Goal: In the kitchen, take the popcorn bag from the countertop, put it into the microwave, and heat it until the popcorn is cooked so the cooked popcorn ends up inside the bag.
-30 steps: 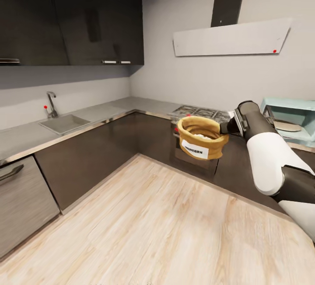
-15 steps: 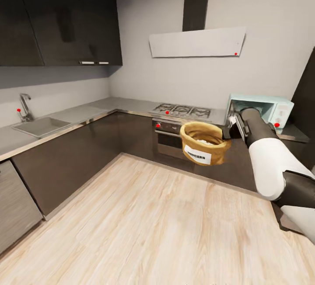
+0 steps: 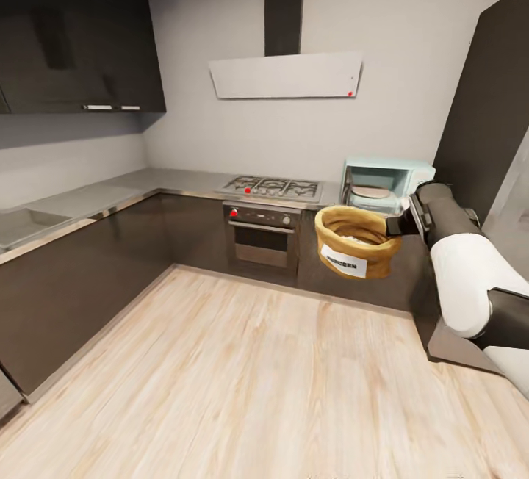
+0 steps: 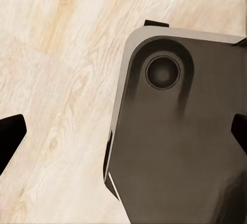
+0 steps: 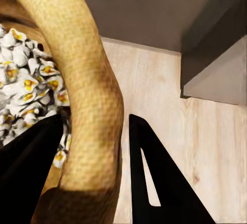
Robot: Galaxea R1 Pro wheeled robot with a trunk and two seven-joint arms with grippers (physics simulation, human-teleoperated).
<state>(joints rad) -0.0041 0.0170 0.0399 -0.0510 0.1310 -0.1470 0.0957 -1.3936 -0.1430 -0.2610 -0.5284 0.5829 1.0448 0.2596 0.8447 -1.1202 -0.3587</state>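
Head view: the popcorn bag [image 3: 358, 242] is held in the air by its rolled rim in the right gripper [image 3: 397, 225], in front of the dark cabinets, just below the open microwave [image 3: 385, 184] on the countertop [image 3: 132, 186]. White popcorn [image 5: 28, 87] is seen inside. Left gripper [image 4: 123, 131] fingertips are spread wide above the wooden floor [image 4: 56, 69].

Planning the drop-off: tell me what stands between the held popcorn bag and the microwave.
Nothing visible does. The right gripper holds the popcorn bag by its rim in mid-air over the floor, in front of the dark cabinets. The microwave sits on the countertop just behind, its door open and turntable bare.
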